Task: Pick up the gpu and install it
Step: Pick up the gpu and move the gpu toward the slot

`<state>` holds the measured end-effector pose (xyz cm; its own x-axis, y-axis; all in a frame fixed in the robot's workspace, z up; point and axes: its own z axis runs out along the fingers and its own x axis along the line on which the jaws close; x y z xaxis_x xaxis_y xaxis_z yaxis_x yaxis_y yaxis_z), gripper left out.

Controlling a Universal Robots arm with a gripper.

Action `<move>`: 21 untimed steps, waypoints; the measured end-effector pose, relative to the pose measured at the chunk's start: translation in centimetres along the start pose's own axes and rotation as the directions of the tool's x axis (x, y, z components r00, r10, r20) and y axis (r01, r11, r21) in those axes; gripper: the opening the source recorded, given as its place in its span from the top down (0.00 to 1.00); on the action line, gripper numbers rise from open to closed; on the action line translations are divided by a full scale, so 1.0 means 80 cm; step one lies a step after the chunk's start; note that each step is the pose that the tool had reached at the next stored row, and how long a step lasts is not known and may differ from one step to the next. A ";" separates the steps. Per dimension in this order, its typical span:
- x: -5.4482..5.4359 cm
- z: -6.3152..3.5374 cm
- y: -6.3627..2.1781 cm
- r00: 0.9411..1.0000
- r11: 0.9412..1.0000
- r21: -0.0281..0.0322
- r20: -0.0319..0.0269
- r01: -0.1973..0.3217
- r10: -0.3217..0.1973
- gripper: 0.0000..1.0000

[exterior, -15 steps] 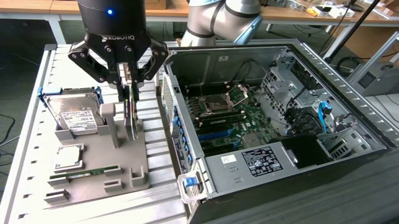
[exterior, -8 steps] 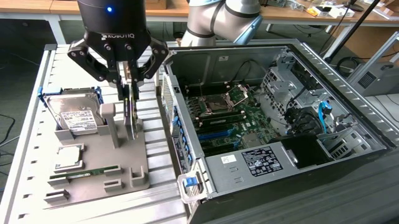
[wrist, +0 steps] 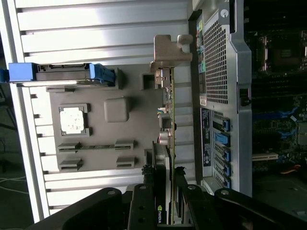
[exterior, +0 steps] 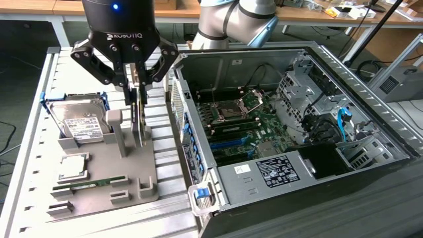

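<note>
The jaws pinch the upper edge of the gpu (exterior: 138, 121), which stands on edge at the grey fixture tray (exterior: 132, 173) on the slatted worktop (exterior: 26, 163). A metal bracket (wrist: 169, 52) caps one end of the card. The hard drive (exterior: 79, 121) stands near, to the exterior view's left. The open computer case (exterior: 278, 124) sits just beside the tray.

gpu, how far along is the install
Done: the gripper is shut on the gpu, which stands on edge at the grey holder. In hand: the pick-up; whether the card has cleared its slot is unclear. Left: it is not yet in the open case or seated on the motherboard.
</note>
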<state>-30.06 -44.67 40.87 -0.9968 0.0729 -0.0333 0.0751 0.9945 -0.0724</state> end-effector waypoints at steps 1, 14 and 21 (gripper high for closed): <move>0.000 -0.001 0.000 1.000 1.000 0.000 0.000 0.000 0.000 0.73; 0.000 -0.008 -0.001 1.000 1.000 0.000 0.000 0.000 0.000 0.73; -0.001 -0.018 -0.001 1.000 1.000 0.000 0.000 0.000 0.000 0.73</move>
<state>-30.06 -44.67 42.34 -0.9968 0.0729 -0.0334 0.0751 0.9945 -0.0724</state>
